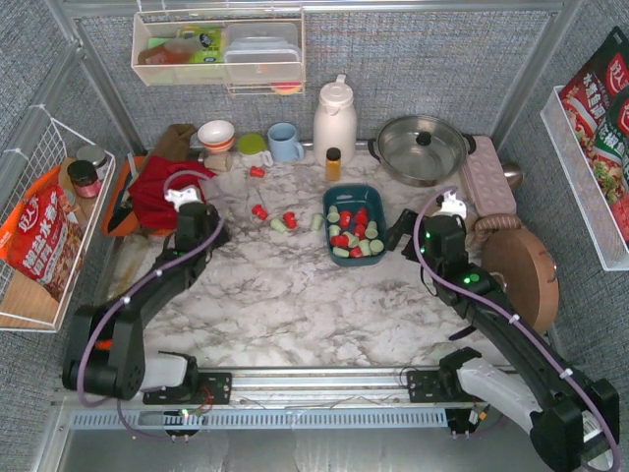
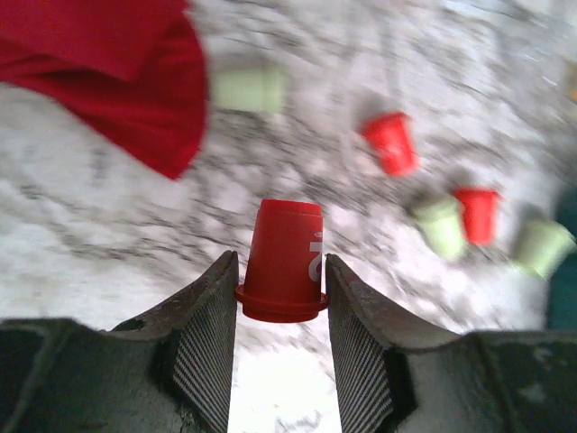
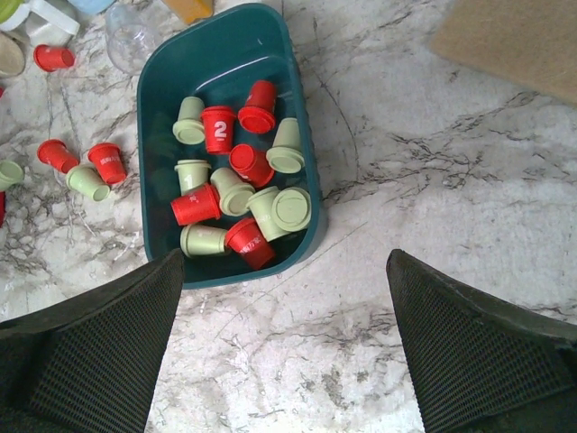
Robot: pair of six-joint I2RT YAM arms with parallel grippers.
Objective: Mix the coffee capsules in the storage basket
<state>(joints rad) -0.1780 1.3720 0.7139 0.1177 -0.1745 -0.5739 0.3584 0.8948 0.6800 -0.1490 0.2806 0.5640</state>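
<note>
Spanning the whole scene, the marble worktop looks hard and slick, so anything dropped on it would likely roll or skid out of easy reach. Next in size, the red cloth lies just beside the left arm's working spot, and a careless lift could snag it or drag it over the stray capsules that lie between the cloth and the basket. That basket sits right of centre on the worktop, well apart from the left arm, and holds a jumble of red and green capsules. It looks light, so a hard drop or a knock on its rim could shove it or bounce pieces out. The right fingers stand wide open and empty, hovering over the worktop at the basket's near end, where a left arm crossing over could meet them. The left fingers are closed on a red capsule, pinching only its flanged wide end. Its taper and smooth plastic could let it tilt or squirt free during the carry. With strays left outside, the mixing looks unfinished.
</note>
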